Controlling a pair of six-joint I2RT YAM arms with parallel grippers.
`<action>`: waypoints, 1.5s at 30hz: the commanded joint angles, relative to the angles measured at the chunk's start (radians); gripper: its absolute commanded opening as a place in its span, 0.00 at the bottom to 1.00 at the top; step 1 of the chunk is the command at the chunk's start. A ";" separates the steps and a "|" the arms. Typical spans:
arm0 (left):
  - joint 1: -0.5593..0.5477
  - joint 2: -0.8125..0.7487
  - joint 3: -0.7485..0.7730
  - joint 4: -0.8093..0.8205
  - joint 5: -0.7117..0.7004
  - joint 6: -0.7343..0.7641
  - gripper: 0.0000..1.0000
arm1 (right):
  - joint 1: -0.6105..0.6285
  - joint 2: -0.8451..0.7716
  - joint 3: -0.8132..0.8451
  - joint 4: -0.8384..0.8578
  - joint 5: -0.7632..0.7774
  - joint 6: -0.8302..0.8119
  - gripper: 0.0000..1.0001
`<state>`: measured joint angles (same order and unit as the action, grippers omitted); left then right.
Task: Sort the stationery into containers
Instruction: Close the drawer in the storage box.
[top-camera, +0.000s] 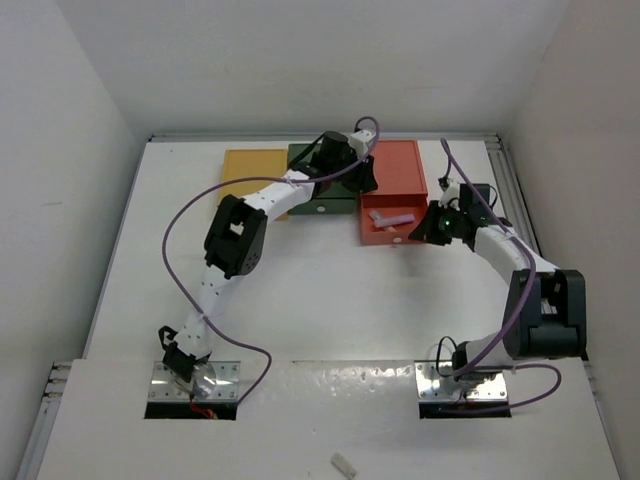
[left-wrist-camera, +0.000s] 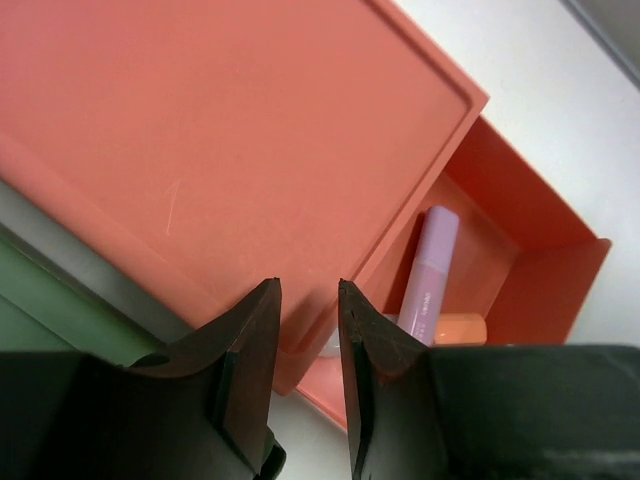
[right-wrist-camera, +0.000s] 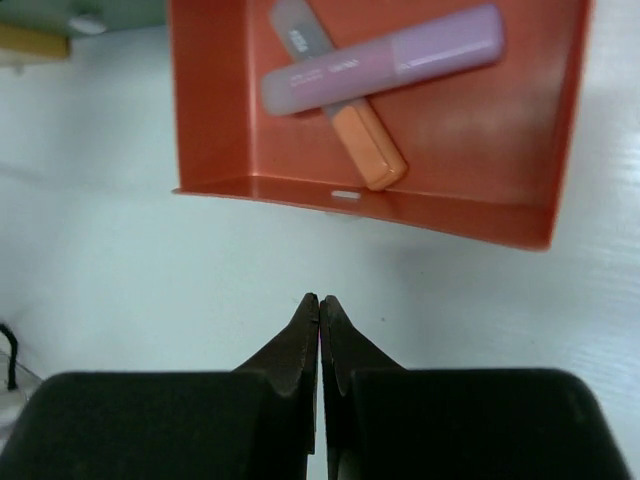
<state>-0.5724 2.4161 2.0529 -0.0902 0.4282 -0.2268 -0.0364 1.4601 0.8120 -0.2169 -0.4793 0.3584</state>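
White tabletop (top-camera: 330, 290) is seen boxed in by plain white walls: left wall (top-camera: 60, 150) at 9 o'clock, back wall (top-camera: 320, 60) at 12, right wall (top-camera: 590, 130) at 3. A metal rail (top-camera: 508, 190) is run along the table's edge at approx. 2 o'clock. A pale board (top-camera: 330, 420) is laid across at 6. Lighting is even, w/ soft shadows cast.

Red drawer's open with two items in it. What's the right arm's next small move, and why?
Probably ease the right gripper forward to push the red drawer in. Its jaws are shut and empty just before the drawer's front, and the lilac stick and orange-tipped tube already lie inside.
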 joint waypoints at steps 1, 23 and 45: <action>-0.012 0.009 0.041 0.020 -0.011 -0.019 0.35 | 0.003 -0.020 -0.034 0.099 0.103 0.165 0.00; -0.044 0.026 -0.004 0.015 0.015 -0.029 0.36 | 0.109 0.131 -0.021 0.277 0.395 0.297 0.00; -0.044 0.037 -0.025 -0.019 -0.012 0.001 0.36 | 0.167 0.361 0.133 0.559 0.436 0.300 0.04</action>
<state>-0.6109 2.4359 2.0445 -0.0742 0.4244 -0.2417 0.1162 1.7985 0.8913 0.2329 -0.0582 0.6662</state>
